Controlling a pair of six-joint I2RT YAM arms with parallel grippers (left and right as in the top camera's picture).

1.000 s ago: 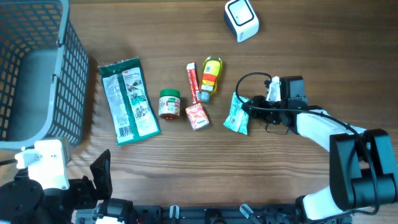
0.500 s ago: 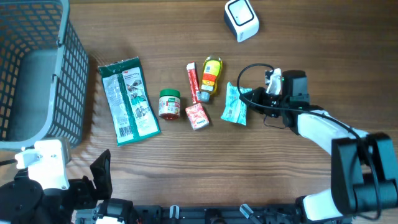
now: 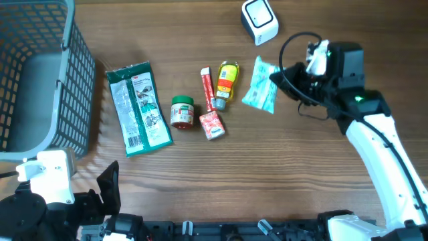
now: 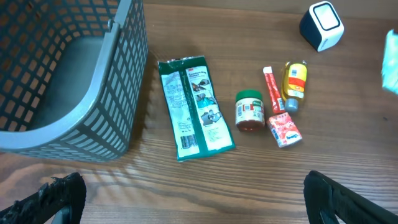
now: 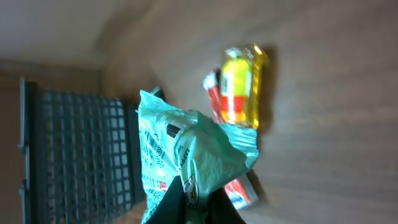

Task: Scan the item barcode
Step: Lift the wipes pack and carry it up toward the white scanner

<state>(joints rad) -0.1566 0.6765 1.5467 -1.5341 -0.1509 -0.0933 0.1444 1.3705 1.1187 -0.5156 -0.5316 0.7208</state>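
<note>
My right gripper (image 3: 277, 82) is shut on the edge of a pale green packet (image 3: 261, 92), holding it off the table just right of the yellow bottle. The packet (image 5: 193, 140) fills the middle of the right wrist view, crumpled, and both black fingers of the right gripper (image 5: 194, 194) pinch its lower edge. The white and dark barcode scanner (image 3: 259, 20) stands at the back of the table, a short way beyond the packet. Low at the front left, my left gripper (image 4: 200, 200) stands wide open with nothing between its fingers (image 4: 57, 198).
A grey mesh basket (image 3: 77, 80) stands at the far left. On the table lie a large green pouch (image 3: 138, 107), a green-lidded jar (image 3: 182, 112), a red tube (image 3: 207, 88), a yellow bottle (image 3: 227, 80) and a small red box (image 3: 212, 124).
The right gripper closed on the green packet, lifted it off the table and carried it back and to the right, toward the scanner. The left arm has not moved.
</note>
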